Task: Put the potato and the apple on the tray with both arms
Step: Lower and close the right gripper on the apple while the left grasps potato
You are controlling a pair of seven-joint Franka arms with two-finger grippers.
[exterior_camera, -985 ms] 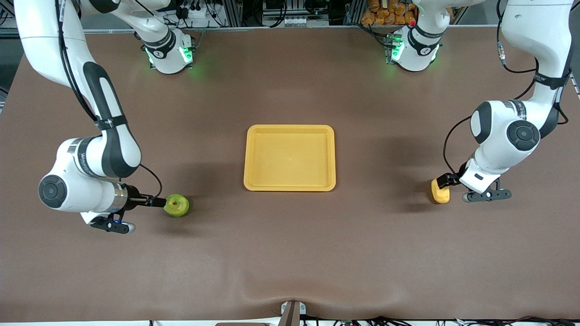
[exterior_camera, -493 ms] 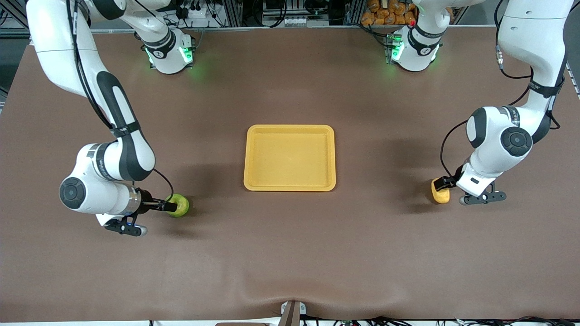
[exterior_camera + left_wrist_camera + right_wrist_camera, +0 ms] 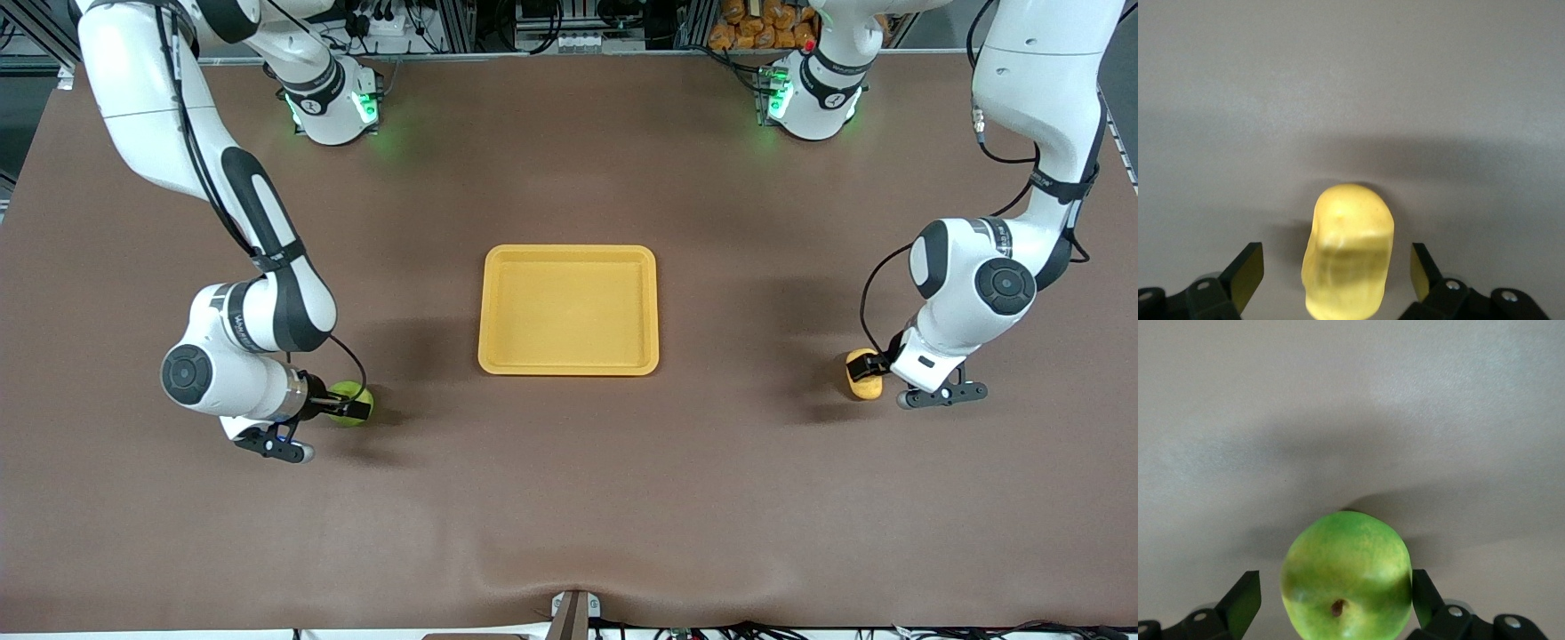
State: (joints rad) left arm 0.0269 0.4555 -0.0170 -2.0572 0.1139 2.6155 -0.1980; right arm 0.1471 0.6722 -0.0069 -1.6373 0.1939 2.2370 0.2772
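The apple (image 3: 1346,577) is being straddled by the open right gripper (image 3: 1335,600), one finger touching it. The potato (image 3: 1349,252) is being flanked, untouched, by the open left gripper (image 3: 1337,270). The tray (image 3: 569,364) is sitting between them.

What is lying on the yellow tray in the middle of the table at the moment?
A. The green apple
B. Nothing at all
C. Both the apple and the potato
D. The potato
B: the tray is bare, while the apple and the potato each lie on the table between the fingers of a gripper.
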